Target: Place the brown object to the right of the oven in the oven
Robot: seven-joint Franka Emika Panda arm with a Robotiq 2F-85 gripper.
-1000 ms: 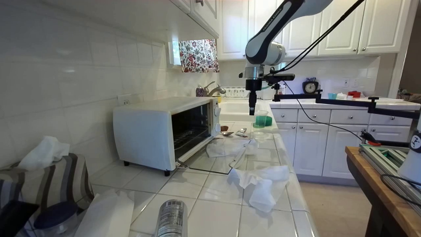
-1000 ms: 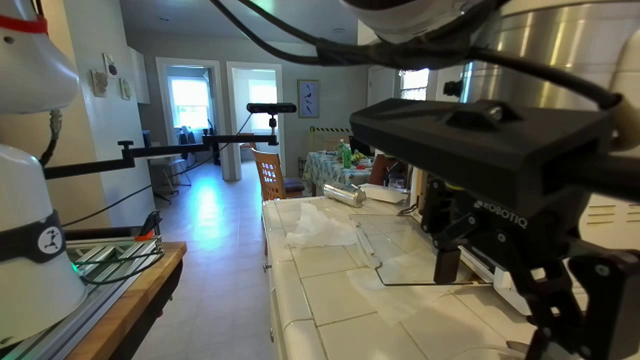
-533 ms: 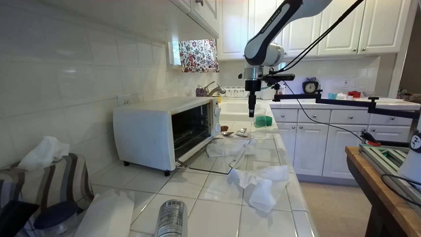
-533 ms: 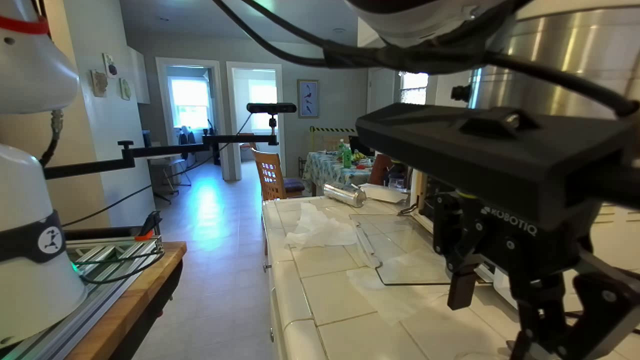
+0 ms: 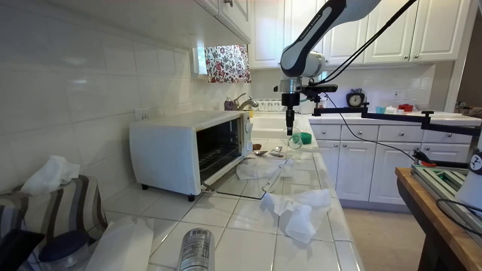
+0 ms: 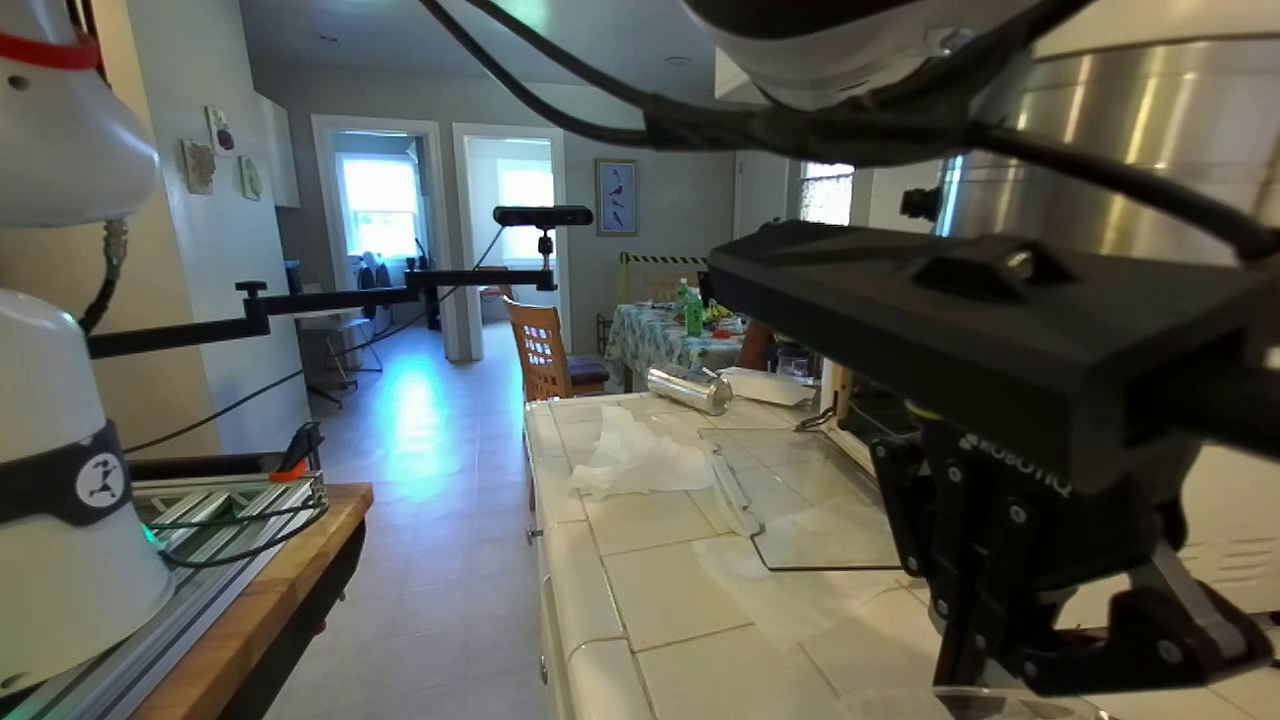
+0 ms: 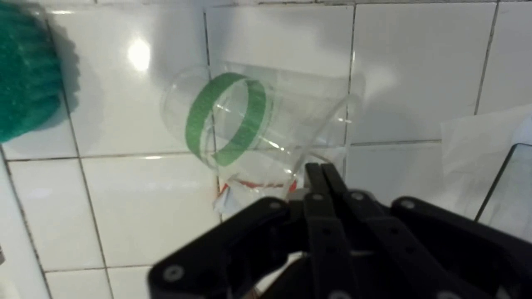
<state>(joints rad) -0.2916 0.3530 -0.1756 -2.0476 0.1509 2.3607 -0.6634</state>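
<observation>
Plainly, the gripper [image 7: 320, 167] has its fingers pressed together near a tilted clear cup [image 7: 257, 110] (whether pinching it, unclear); the brown object [image 5: 257, 146] sits beside the oven [image 5: 186, 152].

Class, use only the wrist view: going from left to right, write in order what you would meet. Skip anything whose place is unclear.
From the left: green ridged object → green band on the clear cup → gripper, at its tips → thin white sheet.
</observation>
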